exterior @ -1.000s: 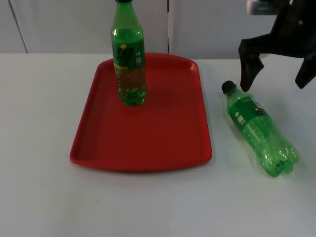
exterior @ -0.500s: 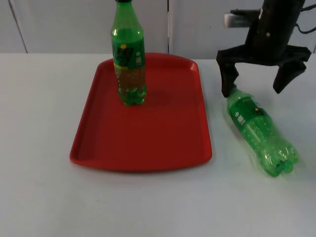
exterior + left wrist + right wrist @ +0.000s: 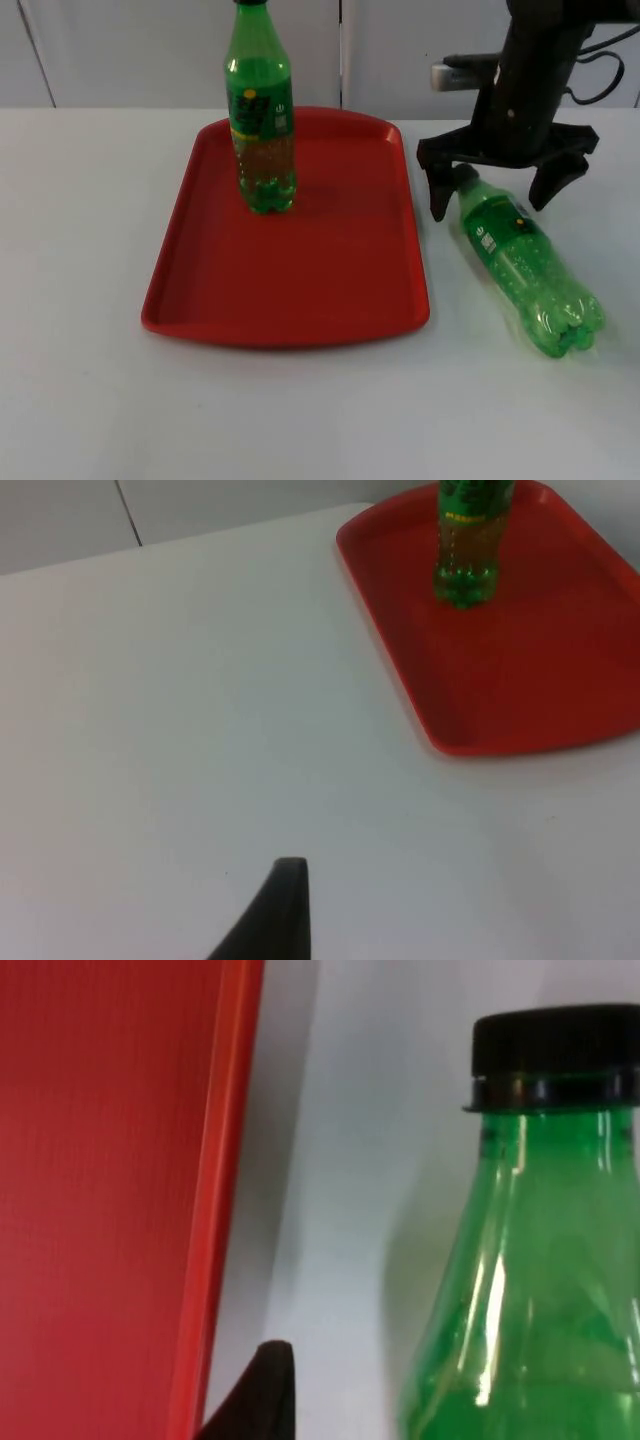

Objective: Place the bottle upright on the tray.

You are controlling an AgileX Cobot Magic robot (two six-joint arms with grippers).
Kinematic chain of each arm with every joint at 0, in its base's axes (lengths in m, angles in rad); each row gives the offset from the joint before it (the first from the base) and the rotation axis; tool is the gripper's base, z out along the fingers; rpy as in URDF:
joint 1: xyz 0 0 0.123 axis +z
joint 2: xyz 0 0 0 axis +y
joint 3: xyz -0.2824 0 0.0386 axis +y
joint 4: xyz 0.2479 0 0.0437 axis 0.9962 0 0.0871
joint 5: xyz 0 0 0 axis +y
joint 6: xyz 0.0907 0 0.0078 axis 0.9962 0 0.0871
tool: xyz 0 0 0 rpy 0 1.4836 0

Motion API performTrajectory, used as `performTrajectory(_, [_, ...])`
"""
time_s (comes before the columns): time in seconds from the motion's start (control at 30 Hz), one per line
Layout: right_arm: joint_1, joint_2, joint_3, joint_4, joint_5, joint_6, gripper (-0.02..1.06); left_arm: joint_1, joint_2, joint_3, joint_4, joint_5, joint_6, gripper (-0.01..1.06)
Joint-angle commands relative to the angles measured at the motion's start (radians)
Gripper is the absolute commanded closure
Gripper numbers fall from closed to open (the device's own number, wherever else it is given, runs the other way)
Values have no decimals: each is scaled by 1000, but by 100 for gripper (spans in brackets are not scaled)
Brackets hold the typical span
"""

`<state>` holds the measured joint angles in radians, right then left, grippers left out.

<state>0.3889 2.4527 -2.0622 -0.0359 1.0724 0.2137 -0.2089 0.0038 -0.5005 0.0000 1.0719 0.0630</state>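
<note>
Your right gripper [image 3: 490, 195] hangs over the neck end of the lying bottle [image 3: 525, 265], its fingers spread wide and holding nothing; one fingertip [image 3: 437, 203] sits on the tray side of the cap [image 3: 463, 172], the other on the right of the shoulder. That straddle looks like a set-up for a grasp across the neck, so you can later tip the bottle onto its base. The bottle lies on its side on the white table [image 3: 90, 400], just right of the red tray [image 3: 300, 300], cap pointing far and base pointing near and right. In the right wrist view the cap [image 3: 555, 1055] and green shoulder [image 3: 520, 1290] loom close, with the tray edge [image 3: 215, 1210] beside them, so mind that rim when you close. A second, standing bottle [image 3: 260, 115] occupies the far-left part of the tray, which leaves the near and right floor free for the placement. Your left gripper [image 3: 275, 910] waits over bare table on the left; its fingers are wide open
</note>
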Motion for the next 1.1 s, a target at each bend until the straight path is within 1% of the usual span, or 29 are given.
performTrajectory(0.0, [5, 7, -1, -6, -12, -4, 6, 1, -4, 4, 8, 2, 3, 3])
performTrajectory(0.3, [5, 61, -1, -5, -14, -3, 6, 1, -4, 4, 8, 2, 3, 3])
performTrajectory(0.47, [5, 74, 0, 19, -18, -3, 11, 1, -4, 4, 8, 2, 3, 3])
performTrajectory(0.53, [5, 76, 0, 19, -18, -3, 18, 1, -4, 4, 8, 2, 3, 3])
performTrajectory(0.57, [5, 76, 0, 19, -18, -3, 23, 1, -4, 4, 8, 2, 3, 3])
performTrajectory(0.6, [5, 76, 0, 19, -18, -3, 23, 1, -4, 4, 8, 2, 3, 3])
performTrajectory(0.67, [5, 76, 0, 19, -16, -3, 34, 1, -4, 4, 8, 2, 3, 3])
performTrajectory(0.73, [5, 76, 0, 19, -5, 1, 50, 1, -4, 4, 8, 2, 3, 3])
performTrajectory(0.77, [5, 76, 0, 19, -5, 1, 50, 1, -4, 4, 8, 2, 3, 3])
performTrajectory(0.83, [5, 76, 0, 19, 1, 4, 70, 1, -4, 4, 8, 2, 3, 3])
performTrajectory(0.87, [5, 76, 0, 19, 5, 8, 92, 1, -4, 4, 8, 2, 3, 3])
performTrajectory(0.9, [5, 76, 0, 19, 5, 8, 92, 1, -4, 4, 8, 2, 3, 3])
performTrajectory(0.93, [5, 76, 0, 17, 5, 12, 104, 1, -4, 4, 8, 2, 3, 3])
performTrajectory(1.07, [5, 76, 0, 15, 5, 25, 105, 1, -4, 4, 8, 2, 3, 3])
